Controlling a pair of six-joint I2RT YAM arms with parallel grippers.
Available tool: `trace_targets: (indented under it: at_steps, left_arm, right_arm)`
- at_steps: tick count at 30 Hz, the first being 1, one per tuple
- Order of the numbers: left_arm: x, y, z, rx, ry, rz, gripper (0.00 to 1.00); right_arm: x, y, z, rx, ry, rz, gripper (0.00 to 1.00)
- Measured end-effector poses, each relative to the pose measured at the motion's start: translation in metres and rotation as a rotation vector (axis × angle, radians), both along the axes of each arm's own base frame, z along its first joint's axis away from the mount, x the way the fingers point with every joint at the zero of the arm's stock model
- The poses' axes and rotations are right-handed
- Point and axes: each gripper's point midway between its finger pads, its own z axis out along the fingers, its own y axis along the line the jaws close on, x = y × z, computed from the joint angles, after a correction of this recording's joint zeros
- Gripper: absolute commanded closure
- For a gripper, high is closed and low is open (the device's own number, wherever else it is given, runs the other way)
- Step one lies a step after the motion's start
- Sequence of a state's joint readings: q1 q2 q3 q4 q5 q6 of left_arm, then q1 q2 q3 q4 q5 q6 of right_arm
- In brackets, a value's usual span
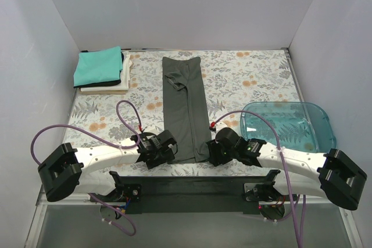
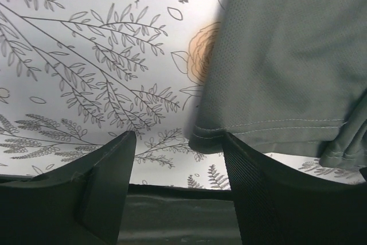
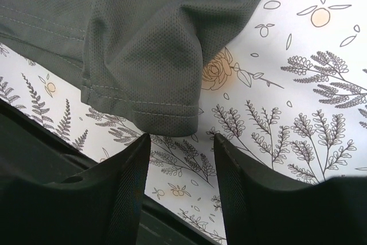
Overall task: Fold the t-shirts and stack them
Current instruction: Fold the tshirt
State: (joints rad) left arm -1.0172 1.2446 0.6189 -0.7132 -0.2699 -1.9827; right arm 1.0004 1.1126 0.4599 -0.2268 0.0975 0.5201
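The dark charcoal-grey t-shirt (image 1: 187, 105) lies folded into a long narrow strip down the middle of the floral cloth. My left gripper (image 1: 168, 145) is open at the strip's near left corner (image 2: 207, 139), which sits just inside the right finger (image 2: 258, 187). My right gripper (image 1: 216, 149) is open at the near right corner (image 3: 166, 120), which lies just above the left fingertip (image 3: 135, 164). Neither holds cloth. A teal shirt (image 1: 99, 66) tops a stack at the far left, with black (image 1: 124, 61) and cream-white (image 1: 107, 87) shirts under it.
A translucent blue-green plastic tub (image 1: 288, 125) stands at the right, just beyond my right arm. The black table edge (image 2: 178, 190) runs right below both grippers. White walls close in the left, far and right sides.
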Motion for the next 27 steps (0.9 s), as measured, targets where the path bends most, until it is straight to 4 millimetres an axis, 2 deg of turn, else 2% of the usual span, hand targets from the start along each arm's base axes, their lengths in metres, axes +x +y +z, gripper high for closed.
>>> trace_targets:
  at_steps: [3, 5, 7, 8, 10, 11, 12, 16, 22, 27]
  left_arm:
    - [0.001, -0.005, 0.000, -0.024, -0.002, -0.002, 0.44]
    - [0.001, -0.011, 0.000, -0.052, -0.002, -0.005, 0.53]
    - [0.001, -0.017, -0.001, -0.083, 0.000, -0.008, 0.64]
    - [0.001, -0.020, -0.001, -0.097, 0.000, -0.010, 0.75]
    - [0.001, -0.025, -0.003, -0.117, 0.006, -0.011, 0.87]
    - [0.001, -0.026, -0.004, -0.121, 0.009, -0.011, 0.98]
    - [0.001, -0.027, -0.004, -0.124, 0.011, -0.009, 1.00]
    - [0.002, -0.029, -0.004, -0.130, 0.009, -0.011, 1.00]
    - [0.005, -0.029, 0.000, -0.140, -0.015, -0.007, 1.00]
    - [0.017, -0.032, 0.010, -0.145, -0.070, 0.009, 1.00]
  right_arm:
    - [0.002, 0.002, 0.001, 0.012, -0.008, 0.001, 0.47]
    - [0.002, 0.003, 0.000, 0.014, -0.010, 0.000, 0.50]
    - [0.004, 0.003, -0.001, 0.013, -0.012, -0.002, 0.59]
    - [0.005, 0.004, -0.001, 0.014, -0.012, -0.001, 0.62]
    - [0.006, 0.005, -0.002, 0.016, -0.014, 0.003, 0.71]
    - [0.006, 0.006, -0.003, 0.016, -0.012, 0.005, 0.75]
    - [0.007, 0.007, -0.003, 0.020, -0.015, 0.009, 0.85]
    - [0.005, 0.008, -0.003, 0.020, -0.013, 0.027, 0.98]
    - [0.010, 0.009, 0.005, 0.037, -0.052, 0.038, 0.99]
    - [0.021, 0.015, 0.019, 0.047, -0.103, 0.039, 0.99]
